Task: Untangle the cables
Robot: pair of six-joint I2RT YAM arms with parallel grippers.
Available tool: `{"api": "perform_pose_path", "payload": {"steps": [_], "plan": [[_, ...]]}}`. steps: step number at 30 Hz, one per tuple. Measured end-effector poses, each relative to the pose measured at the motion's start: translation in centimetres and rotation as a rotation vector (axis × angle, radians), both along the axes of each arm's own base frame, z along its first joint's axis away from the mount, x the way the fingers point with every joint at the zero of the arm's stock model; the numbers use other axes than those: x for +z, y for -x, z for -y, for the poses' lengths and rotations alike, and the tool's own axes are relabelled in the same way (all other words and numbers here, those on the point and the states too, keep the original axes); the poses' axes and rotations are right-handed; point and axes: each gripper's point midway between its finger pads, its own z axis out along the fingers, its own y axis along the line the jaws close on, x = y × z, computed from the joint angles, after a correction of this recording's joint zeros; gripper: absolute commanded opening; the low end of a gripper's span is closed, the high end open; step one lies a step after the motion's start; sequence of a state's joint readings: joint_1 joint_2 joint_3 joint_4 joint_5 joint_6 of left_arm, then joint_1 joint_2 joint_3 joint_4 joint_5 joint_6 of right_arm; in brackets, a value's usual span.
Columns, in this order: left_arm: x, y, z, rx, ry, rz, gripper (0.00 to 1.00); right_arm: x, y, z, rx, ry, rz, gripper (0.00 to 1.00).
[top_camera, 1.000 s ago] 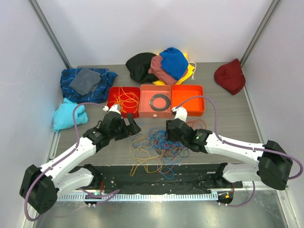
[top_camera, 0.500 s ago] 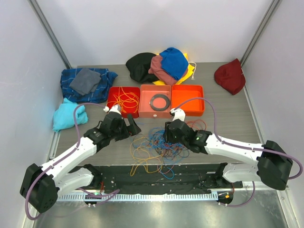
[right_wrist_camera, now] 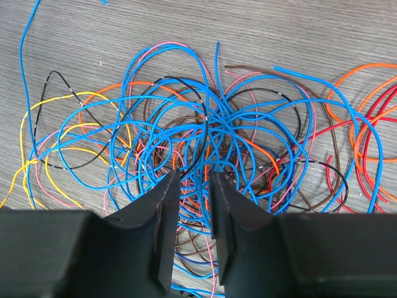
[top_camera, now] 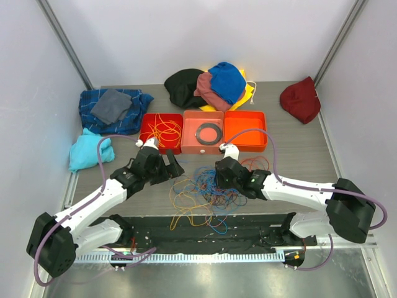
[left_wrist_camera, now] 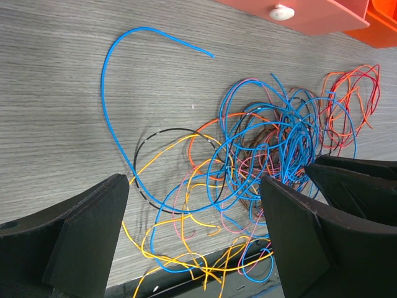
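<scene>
Right gripper [right_wrist_camera: 193,179] nearly closed, slit only, over tangle core; grip unconfirmed. Left gripper [left_wrist_camera: 193,186] spread wide, empty. Cables [top_camera: 205,189] lie on table [top_camera: 298,155] btwn both: light, limp, snag-prone; recommend pinching loose blue strand [left_wrist_camera: 111,87] at edge.

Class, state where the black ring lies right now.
In the top view, the black ring lies in the middle compartment of the red tray, behind the tangled cables and right of the compartment holding orange cables.
</scene>
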State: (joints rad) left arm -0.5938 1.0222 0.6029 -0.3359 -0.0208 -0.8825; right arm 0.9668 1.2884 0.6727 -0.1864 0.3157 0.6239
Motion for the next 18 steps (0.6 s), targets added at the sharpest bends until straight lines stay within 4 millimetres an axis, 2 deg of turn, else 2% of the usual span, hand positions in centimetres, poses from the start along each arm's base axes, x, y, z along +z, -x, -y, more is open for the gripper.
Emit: {"api": "perform_pose_path", "payload": {"steps": [3,4,5,12,15,18], "plan": [[-0.2,0.0,0.0,0.0,-0.003,-0.004,0.92,0.0,0.0,0.0,0.001,0.001,0.0,0.2],[-0.3,0.0,0.0,0.0,-0.003,-0.005,0.91,-0.1,0.0,0.0,0.001,0.002,0.0,0.07],[-0.3,0.1,0.0,0.0,-0.004,-0.006,0.91,-0.1,0.0,0.0,0.001,0.003,-0.001,0.01],[-0.4,0.4,0.2,-0.017,0.008,-0.017,0.91,0.4,-0.1,0.5,-0.008,0.014,0.013,0.01],[-0.5,0.4,0.2,-0.017,0.007,-0.018,0.91,3.5,-0.5,0.9,-0.016,-0.003,0.071,0.01],[-0.5,0.4,0.2,-0.017,0.007,-0.018,0.9,10.4,-1.8,0.5,-0.026,-0.092,0.196,0.01]]}}
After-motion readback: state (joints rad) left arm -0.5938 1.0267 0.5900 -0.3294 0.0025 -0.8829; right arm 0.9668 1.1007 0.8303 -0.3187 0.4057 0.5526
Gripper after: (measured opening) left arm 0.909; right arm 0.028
